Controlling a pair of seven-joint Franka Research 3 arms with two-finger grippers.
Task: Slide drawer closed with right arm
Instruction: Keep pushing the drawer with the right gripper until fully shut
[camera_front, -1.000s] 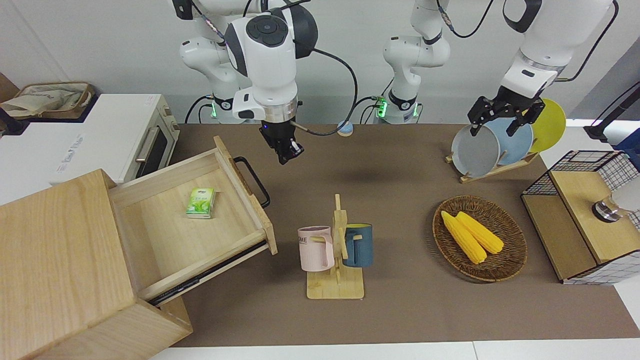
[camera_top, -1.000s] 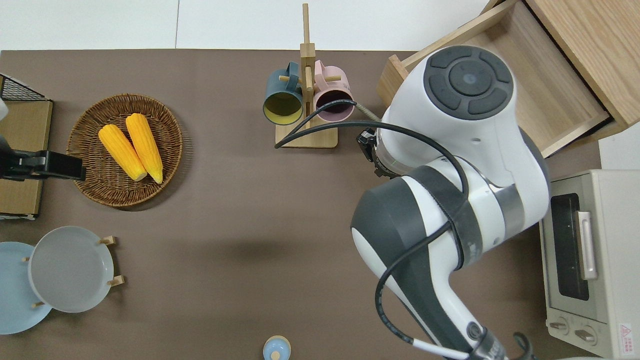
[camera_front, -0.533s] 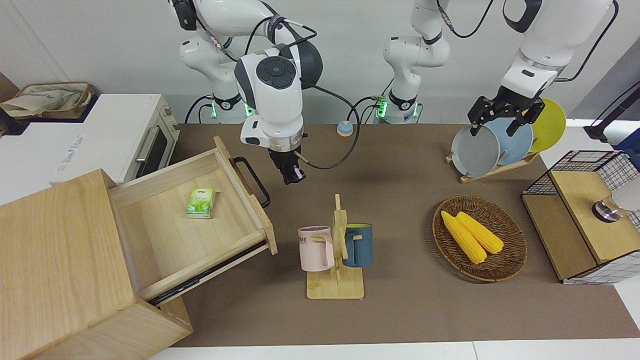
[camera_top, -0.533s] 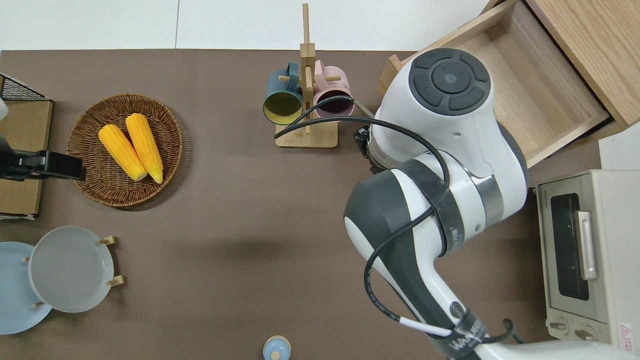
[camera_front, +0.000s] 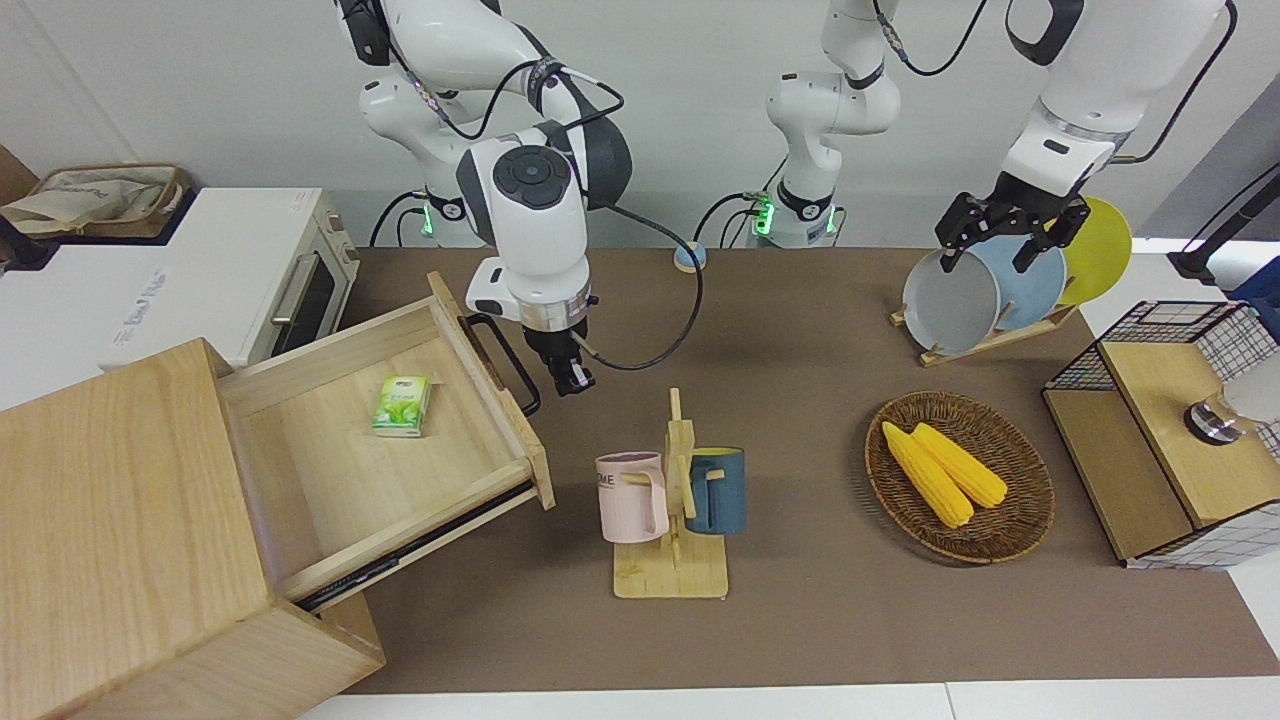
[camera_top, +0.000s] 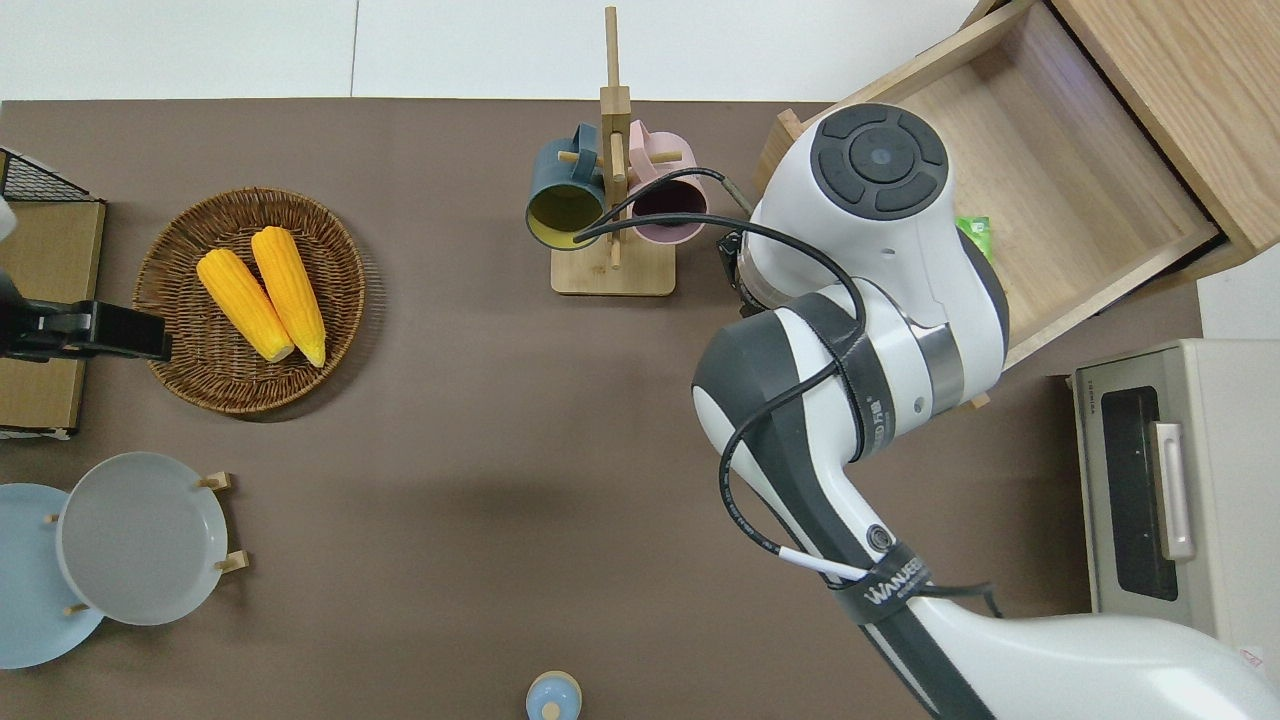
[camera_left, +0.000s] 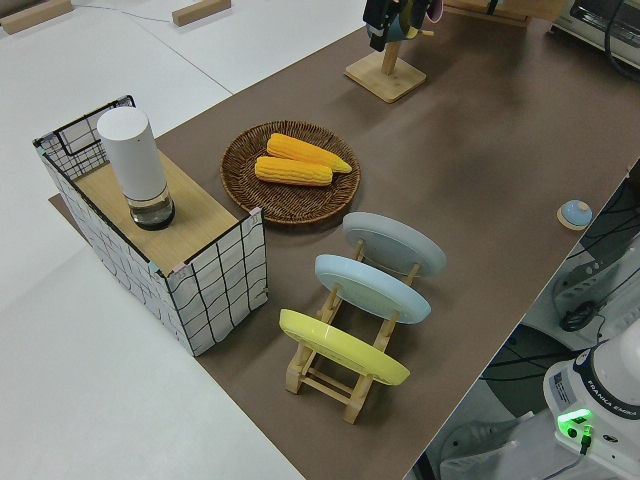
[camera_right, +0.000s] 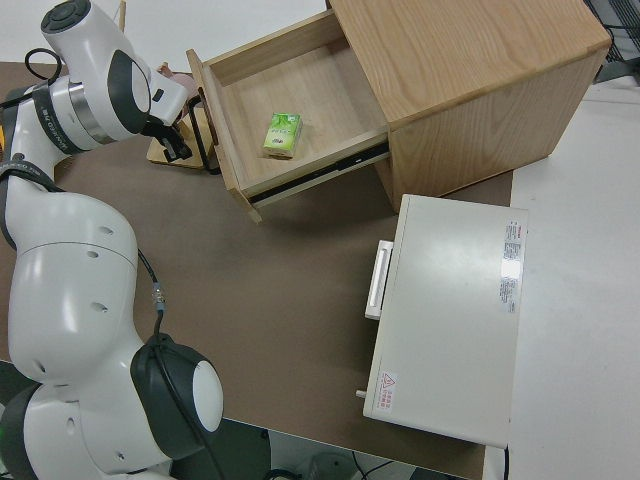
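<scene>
The drawer (camera_front: 340, 470) stands pulled far out of the pale wooden cabinet (camera_front: 110, 520); it also shows in the right side view (camera_right: 320, 100). A small green packet (camera_front: 402, 405) lies in it. Its black bar handle (camera_front: 512, 365) faces the table's middle. My right gripper (camera_front: 568, 380) points down, shut and empty, just beside the handle, on the mug rack's side of it, with a small gap between them. In the right side view the gripper (camera_right: 180, 148) sits close by the handle (camera_right: 205, 140). The overhead view hides it under the arm. My left arm is parked.
A wooden mug rack (camera_front: 672, 500) with a pink and a blue mug stands close to the drawer's front. A white toaster oven (camera_front: 230, 280) stands beside the cabinet, nearer to the robots. A basket of corn (camera_front: 958, 475), a plate rack (camera_front: 990, 280) and a wire-framed box (camera_front: 1170, 430) stand toward the left arm's end.
My right gripper has come down and moved toward the drawer's handle. The drawer has not moved. The left arm has not moved.
</scene>
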